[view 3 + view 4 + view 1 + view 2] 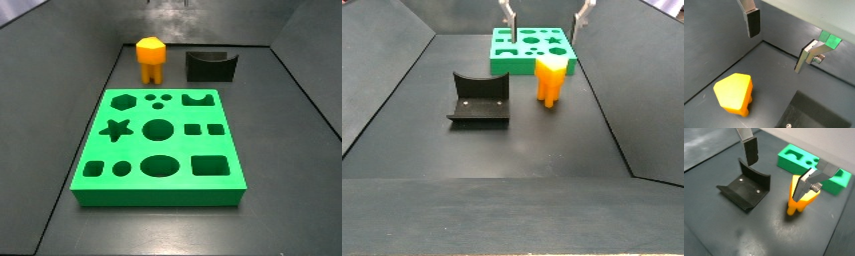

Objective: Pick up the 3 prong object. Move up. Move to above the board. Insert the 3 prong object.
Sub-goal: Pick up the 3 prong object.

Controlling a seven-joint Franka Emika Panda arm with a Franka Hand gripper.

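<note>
The 3 prong object (151, 60) is a small orange peg standing upright on the dark floor, between the board and the back wall. It also shows in a side view (551, 80) and in both wrist views (734, 92) (796, 198). The board (127, 150) is a large green block with many cut-out holes and lies flat; it shows too in a side view (513, 62) and a wrist view (791, 159). My gripper (547, 14) is open and empty, above the peg and apart from it. It shows in both wrist views (776, 52) (774, 182), with nothing between its fingers (753, 22).
The fixture (480, 100), a dark L-shaped bracket, stands on the floor beside the peg; it shows in a side view (209, 66) and a wrist view (747, 189). Dark sloping walls enclose the floor on both sides.
</note>
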